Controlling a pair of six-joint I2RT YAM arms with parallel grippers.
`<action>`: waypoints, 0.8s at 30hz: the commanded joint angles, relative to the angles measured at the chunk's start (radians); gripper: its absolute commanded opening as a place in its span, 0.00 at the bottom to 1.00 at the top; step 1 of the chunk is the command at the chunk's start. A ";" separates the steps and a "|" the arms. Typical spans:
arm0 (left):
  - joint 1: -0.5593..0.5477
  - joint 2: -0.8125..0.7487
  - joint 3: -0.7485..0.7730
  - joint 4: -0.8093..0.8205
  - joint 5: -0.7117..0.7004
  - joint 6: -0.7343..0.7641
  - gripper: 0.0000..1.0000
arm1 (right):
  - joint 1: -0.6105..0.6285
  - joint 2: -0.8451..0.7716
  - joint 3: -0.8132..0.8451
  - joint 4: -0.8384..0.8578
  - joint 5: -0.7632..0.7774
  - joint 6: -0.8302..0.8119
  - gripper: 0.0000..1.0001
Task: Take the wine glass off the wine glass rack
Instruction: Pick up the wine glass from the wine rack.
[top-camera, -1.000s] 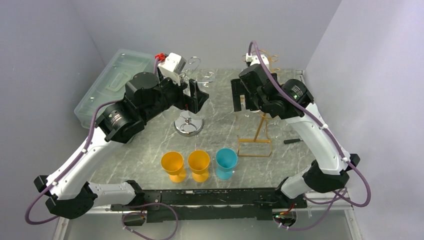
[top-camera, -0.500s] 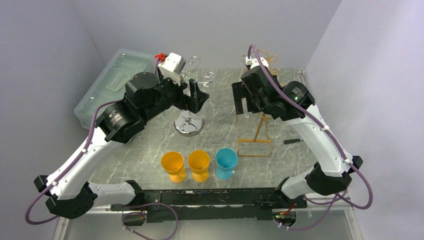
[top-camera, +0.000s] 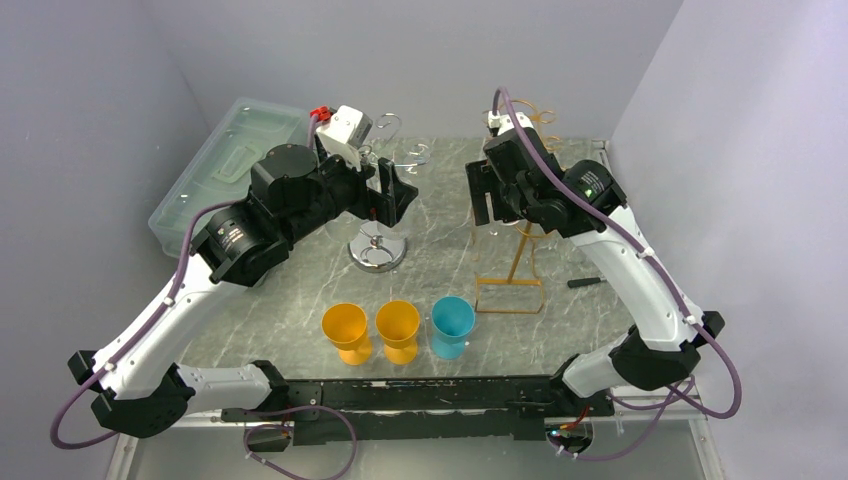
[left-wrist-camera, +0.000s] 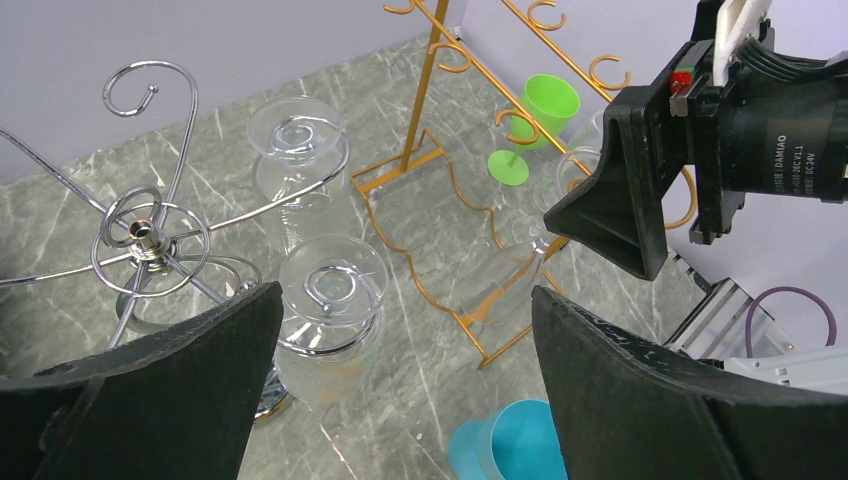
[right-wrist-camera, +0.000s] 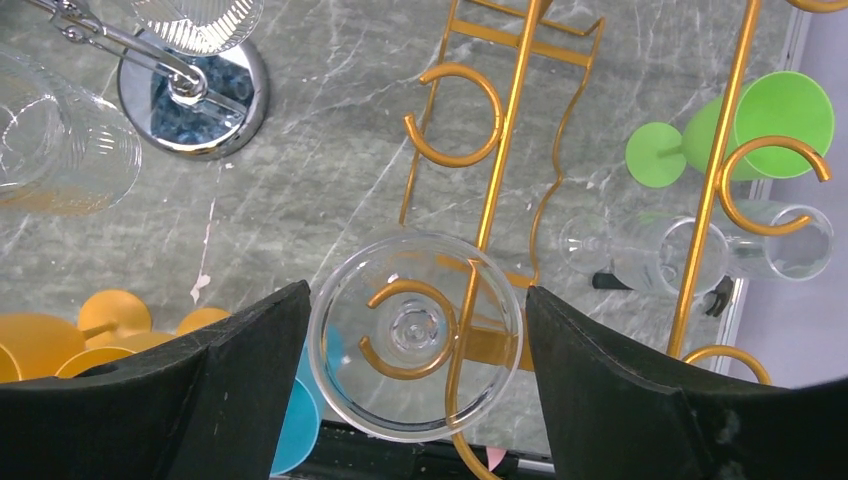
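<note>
A clear wine glass (right-wrist-camera: 415, 335) hangs upside down from a hook of the gold wine glass rack (right-wrist-camera: 510, 120), its round foot facing my right wrist camera. My right gripper (right-wrist-camera: 417, 295) straddles that foot, one finger close on each side with only slim gaps, so it is open. From above, the right gripper (top-camera: 490, 195) sits over the top of the gold rack (top-camera: 510, 285). My left gripper (left-wrist-camera: 405, 295) is wide open and holds nothing, hovering over a chrome spiral rack (left-wrist-camera: 135, 230). From above, the left gripper (top-camera: 395, 195) is just behind the chrome base (top-camera: 378, 250).
Clear glasses (left-wrist-camera: 330, 300) hang on the chrome rack. Two orange cups (top-camera: 346, 328) and a blue cup (top-camera: 452, 322) stand near the front edge. A green wine glass (right-wrist-camera: 780, 115) and a clear one (right-wrist-camera: 690, 250) lie beyond the gold rack. A plastic bin (top-camera: 225, 165) sits back left.
My right gripper has shifted slightly toward the back over the gold rack and its fingers have narrowed around the glass foot. The left arm has not moved.
</note>
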 joint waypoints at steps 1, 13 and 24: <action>0.002 -0.006 0.021 0.034 -0.013 -0.008 0.99 | -0.007 0.001 0.000 0.042 -0.013 -0.028 0.79; 0.002 -0.004 0.013 0.043 -0.018 -0.012 0.99 | -0.007 -0.001 0.038 0.030 -0.012 -0.031 0.51; 0.002 -0.017 -0.018 0.070 -0.007 -0.010 0.99 | -0.006 0.026 0.128 0.005 -0.011 -0.034 0.43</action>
